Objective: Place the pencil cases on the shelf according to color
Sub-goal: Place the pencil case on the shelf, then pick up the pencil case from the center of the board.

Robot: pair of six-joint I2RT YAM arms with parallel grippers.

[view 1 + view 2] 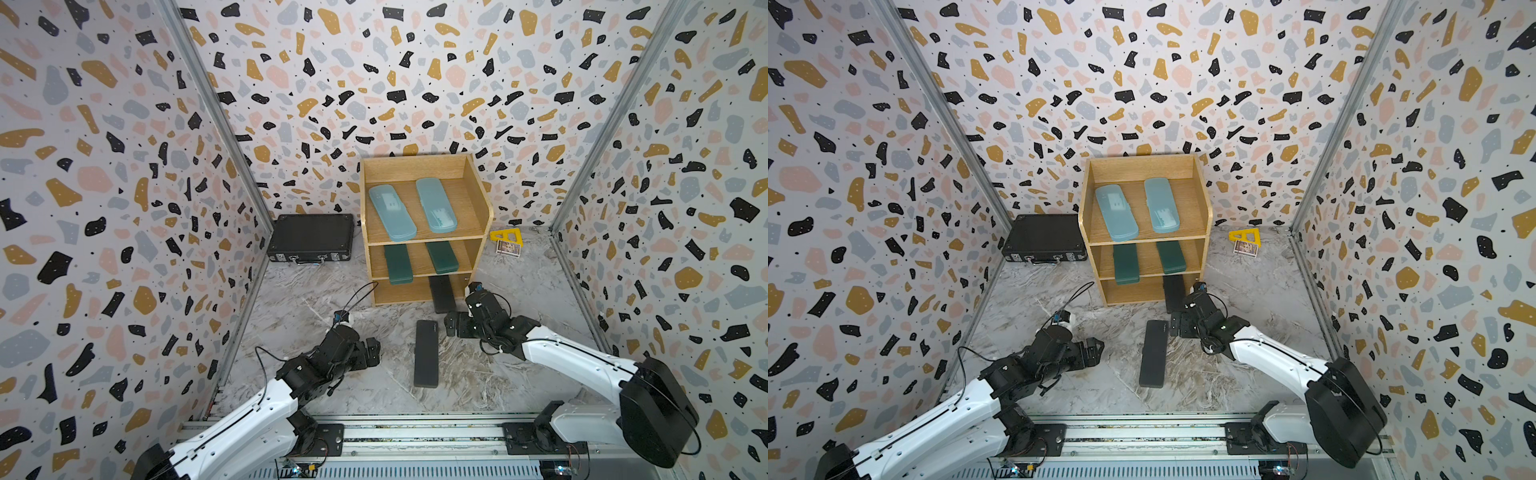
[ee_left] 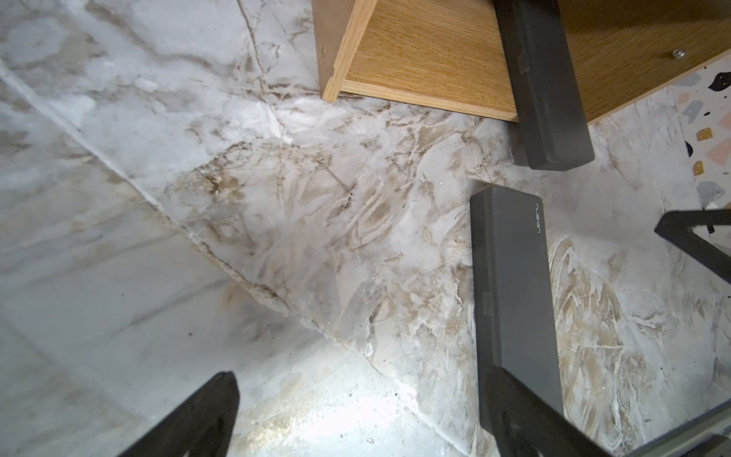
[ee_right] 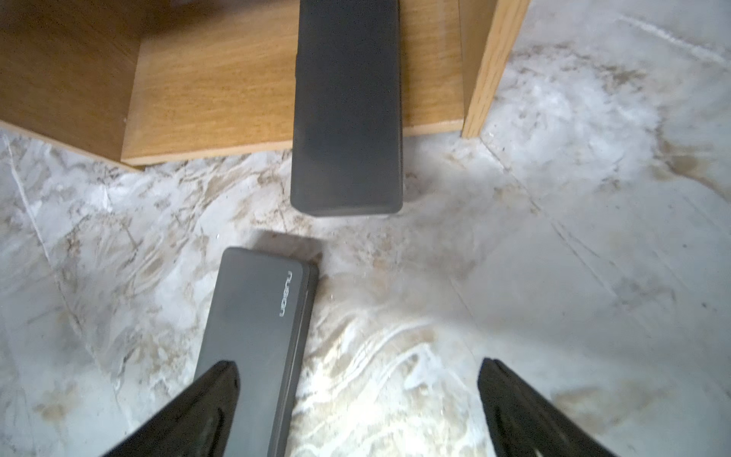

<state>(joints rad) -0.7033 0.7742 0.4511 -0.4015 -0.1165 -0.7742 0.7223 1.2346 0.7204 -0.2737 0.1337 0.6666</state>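
Observation:
The wooden shelf (image 1: 478,195) stands at the back of the floor. Two light-blue pencil cases (image 1: 392,212) (image 1: 435,204) lie on its top tier and two dark green ones (image 1: 398,263) (image 1: 441,257) on the middle tier. One black case (image 1: 441,293) (image 3: 348,118) lies in the bottom tier, with its near end sticking out over the floor. Another black case (image 1: 426,353) (image 2: 514,277) lies flat on the floor in front. My right gripper (image 1: 451,324) (image 3: 358,364) is open and empty just before the sticking-out end. My left gripper (image 1: 372,353) (image 2: 358,380) is open and empty, left of the floor case.
A large black briefcase (image 1: 311,237) lies left of the shelf against the wall. A yellow triangular ruler (image 1: 505,235) and a small box (image 1: 508,248) sit to the shelf's right. Patterned walls close in on three sides, and the arms' rail (image 1: 415,432) runs along the front.

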